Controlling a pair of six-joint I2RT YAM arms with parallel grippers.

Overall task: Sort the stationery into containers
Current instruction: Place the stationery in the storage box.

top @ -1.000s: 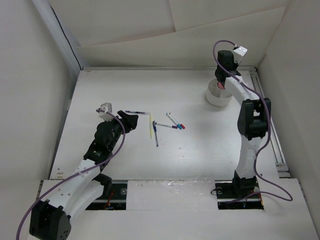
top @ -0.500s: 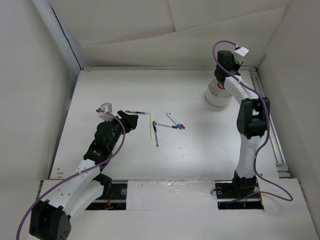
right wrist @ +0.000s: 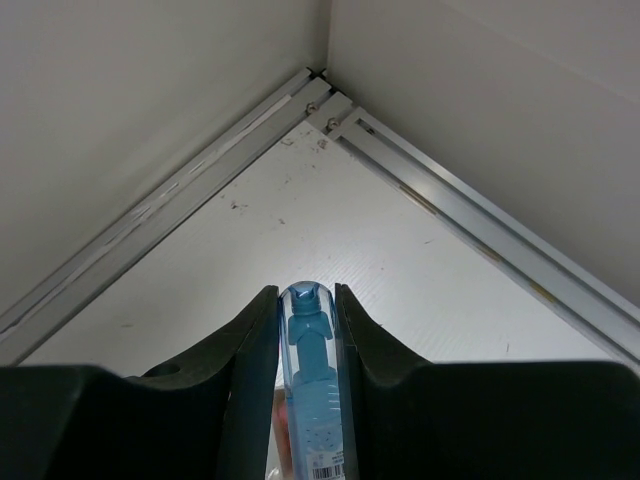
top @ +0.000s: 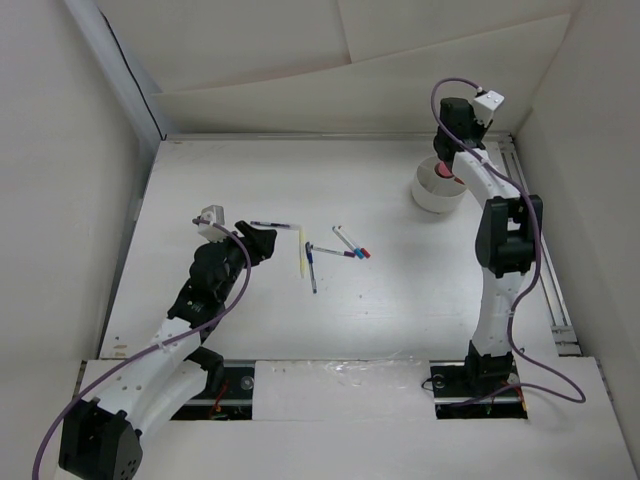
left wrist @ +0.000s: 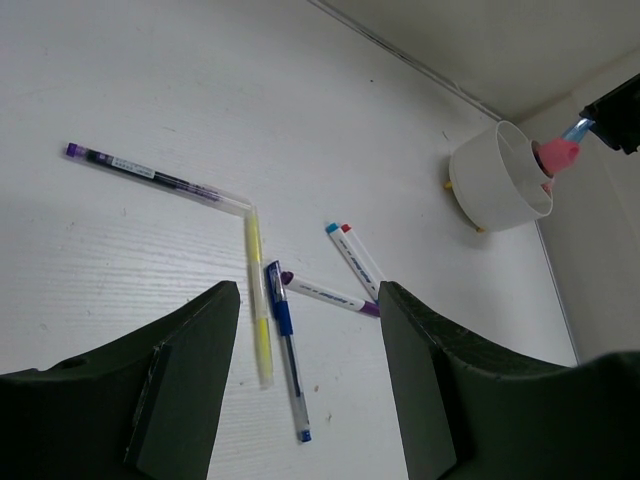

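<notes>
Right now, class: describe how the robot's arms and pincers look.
The left arm and right arm have white links and black joints. A purple cable runs along each, with a white camera box at the wrist. The left pincer and right pincer have dark, blunt fingers.

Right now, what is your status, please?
Left end effector open, empty. Right end effector shut on blue tube at white tub. Pens on table.

Pretty sure this is a robotics lab test cell, not a home or office. A left arm (top: 200, 290) and a right arm (top: 497, 250) are bolted to the near edge of a white tabletop (top: 400, 320). Plain white panels (top: 300, 60) box it in, metal rails (right wrist: 470, 240) line the edges, and purple cables (top: 433, 100) trail off the arms.
</notes>
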